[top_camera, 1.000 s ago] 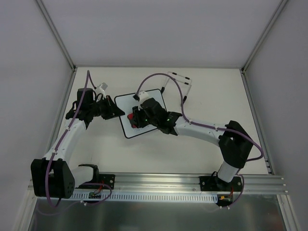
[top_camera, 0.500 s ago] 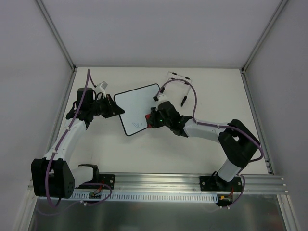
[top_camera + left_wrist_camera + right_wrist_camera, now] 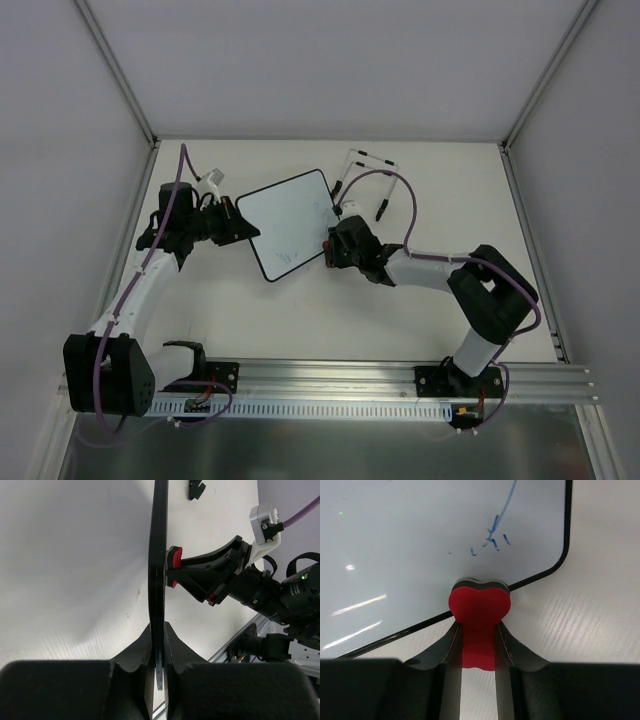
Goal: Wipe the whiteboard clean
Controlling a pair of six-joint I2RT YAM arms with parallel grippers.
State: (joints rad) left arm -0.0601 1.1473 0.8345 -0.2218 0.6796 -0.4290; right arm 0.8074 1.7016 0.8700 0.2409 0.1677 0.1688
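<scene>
**Operator:** Where is the whiteboard?

**Technician:** The whiteboard (image 3: 290, 215) is centre-left in the top view, above the worktop (image 3: 430, 190), with its white face towards the camera. In the left wrist view it is edge-on, a thin black line running up the middle of the frame.

**Operator:** What holds it?

**Technician:** The left claw (image 3: 159, 635) is pressed together on the board's frame, one finger on each face. In the top view this grip is at the board's left edge.

**Operator:** State of the other claw?

**Technician:** The right claw (image 3: 479, 630) is pinching the red eraser (image 3: 479, 602). The eraser head touches the board at its near frame edge.

**Operator:** What is left to clean?

**Technician:** Blue marks (image 3: 492, 541) show in the right wrist view: a few short dashes with a thin line rising from them to the top of the frame. My judgement is that the task is partly done.

**Operator:** Which way do the marks lie from the eraser?

**Technician:** They lie straight ahead and slightly right, up the frame, near the rounded corner at right. The right arm is the nearer one. The next stroke should go forward across the face while the left claw braces the board. The board's long axis cannot be read firmly from these views.
</scene>
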